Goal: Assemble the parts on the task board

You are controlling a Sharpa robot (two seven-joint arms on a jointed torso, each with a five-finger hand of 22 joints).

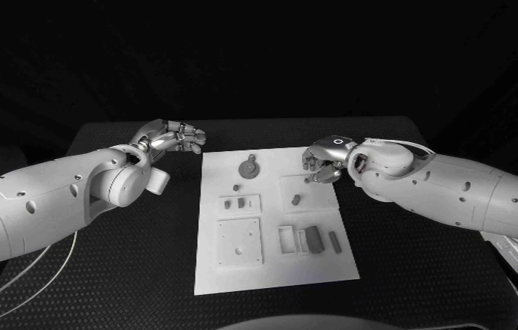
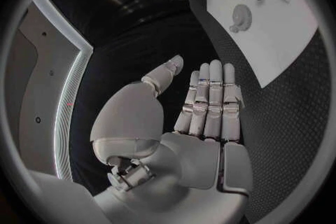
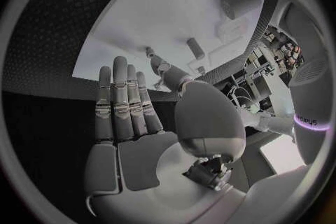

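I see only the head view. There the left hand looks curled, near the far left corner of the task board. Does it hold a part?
Observer: No. In the left wrist view the left hand has an empty palm, and its fingers lie straight, side by side.
Operator: And the right hand? My view hides its palm.
Observer: In the right wrist view the right hand also has a bare palm. Its fingers are stretched out straight, pointing toward the task board.
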